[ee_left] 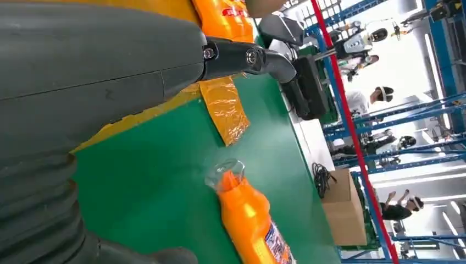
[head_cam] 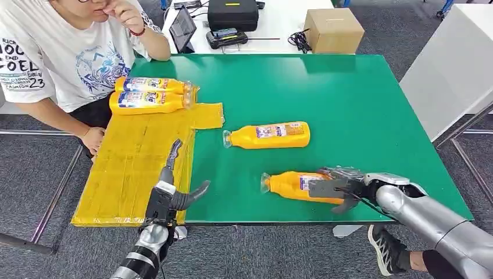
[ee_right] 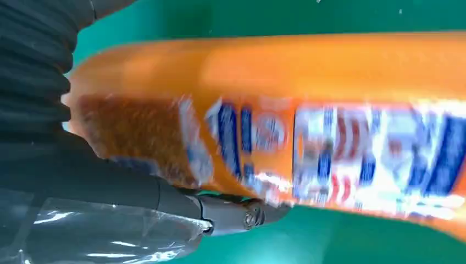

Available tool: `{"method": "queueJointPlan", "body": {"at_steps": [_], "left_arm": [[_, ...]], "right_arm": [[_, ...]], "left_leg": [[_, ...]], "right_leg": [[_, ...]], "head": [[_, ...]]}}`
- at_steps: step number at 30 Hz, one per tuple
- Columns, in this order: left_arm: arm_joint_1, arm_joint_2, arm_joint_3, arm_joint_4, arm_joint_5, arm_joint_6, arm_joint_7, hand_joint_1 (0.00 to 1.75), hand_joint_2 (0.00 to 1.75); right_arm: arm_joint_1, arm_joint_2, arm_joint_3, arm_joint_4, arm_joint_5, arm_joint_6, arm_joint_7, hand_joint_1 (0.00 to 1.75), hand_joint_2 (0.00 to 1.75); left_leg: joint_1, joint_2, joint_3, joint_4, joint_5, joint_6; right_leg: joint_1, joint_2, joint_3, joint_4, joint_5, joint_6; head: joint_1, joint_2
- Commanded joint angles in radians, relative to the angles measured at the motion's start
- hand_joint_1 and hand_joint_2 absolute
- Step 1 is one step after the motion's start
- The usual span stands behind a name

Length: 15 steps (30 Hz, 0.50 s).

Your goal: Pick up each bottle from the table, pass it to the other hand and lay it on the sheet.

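The right hand [head_cam: 340, 187] is seen wrapped over the base end of the near bottle [head_cam: 290, 185], fingers above and thumb below the orange body; the bottle is on its side close to the front edge of the green bench [head_cam: 360, 104], clear cap pointing toward the yellow sheet [head_cam: 131, 168]. In the right wrist view the bottle's label is shown blurred directly against the hand, with a dark finger [ee_right: 231, 212] laid along the bottle's side. Whether the bottle is lifted off the bench cannot be told. The left hand [head_cam: 174, 186] is held over the front edge of the sheet, fingers spread apart and nothing held. A second bottle [head_cam: 268, 135] is found lying on its side mid-bench, cap toward the sheet, well apart from both hands. Two further bottles [head_cam: 150, 95] are laid side by side, touching, on the far end of the sheet. A seated person [head_cam: 64, 52] is noted beside the sheet, one hand [head_cam: 93, 138] resting at its edge. Behind the bench, a cardboard box [head_cam: 334, 29] and a black case [head_cam: 232, 14] are recorded on a white table.
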Motion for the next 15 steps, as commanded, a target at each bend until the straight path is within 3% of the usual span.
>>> {"method": "queueJointPlan", "body": {"at_steps": [1, 6, 15], "left_arm": [[-0.032, 0.004, -0.007, 0.062, -0.001, -0.003, -0.019, 0.00, 1.75], [-0.027, 0.011, -0.009, 0.065, 0.000, -0.033, -0.019, 0.00, 1.75], [-0.020, 0.006, 0.001, 0.056, -0.004, -0.021, -0.019, 0.00, 1.75]], "right_arm": [[-0.011, 0.094, 0.004, 0.121, 0.044, 0.000, -0.004, 0.00, 1.75], [-0.036, 0.087, -0.003, 0.074, 0.028, 0.040, -0.010, 0.00, 1.75], [-0.018, 0.101, 0.002, 0.110, 0.053, 0.010, -0.006, 0.00, 1.75]], "left_leg": [[0.001, 0.003, 0.004, -0.001, -0.002, -0.002], [0.001, 0.003, 0.004, -0.001, -0.002, -0.002], [0.001, 0.003, 0.006, -0.001, -0.002, -0.002]], "right_leg": [[0.001, 0.002, 0.004, -0.002, -0.001, -0.002], [0.001, 0.002, 0.004, -0.001, -0.001, -0.002], [0.001, 0.002, 0.005, -0.001, -0.001, -0.002]], "head": [[0.000, 0.000], [0.000, 0.000], [0.000, 0.000]]}}
